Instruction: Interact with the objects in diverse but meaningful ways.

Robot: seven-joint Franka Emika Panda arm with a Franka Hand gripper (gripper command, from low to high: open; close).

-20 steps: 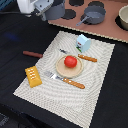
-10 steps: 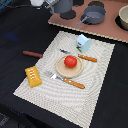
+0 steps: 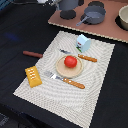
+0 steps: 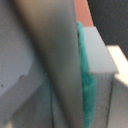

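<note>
My gripper point(image 3: 54, 2) is at the top edge of the exterior view, mostly cut off. It is beside a grey pot point(image 3: 67, 5) held over the brown toy kitchen top point(image 3: 100, 31). In the wrist view a grey pot wall point(image 4: 50, 65) presses against a teal finger pad point(image 4: 86, 75). A red tomato point(image 3: 70, 61) sits on the tan plate point(image 3: 60, 71). Orange-handled cutlery lies beside the plate, a knife point(image 3: 72, 83) and a fork point(image 3: 86, 58). The pale carton point(image 3: 83, 42), yellow ridged block point(image 3: 33, 76) and brown sausage point(image 3: 32, 54) lie around it.
A striped placemat point(image 3: 95, 85) lies under the plate on a black table. A grey pan with a handle point(image 3: 92, 13) and a pale bowl point(image 3: 123, 17) stand on the kitchen top, towards the exterior view's right.
My gripper has moved up and towards the exterior view's right, nearly out of frame. The grey pot has moved with it. The items on the placemat have not moved.
</note>
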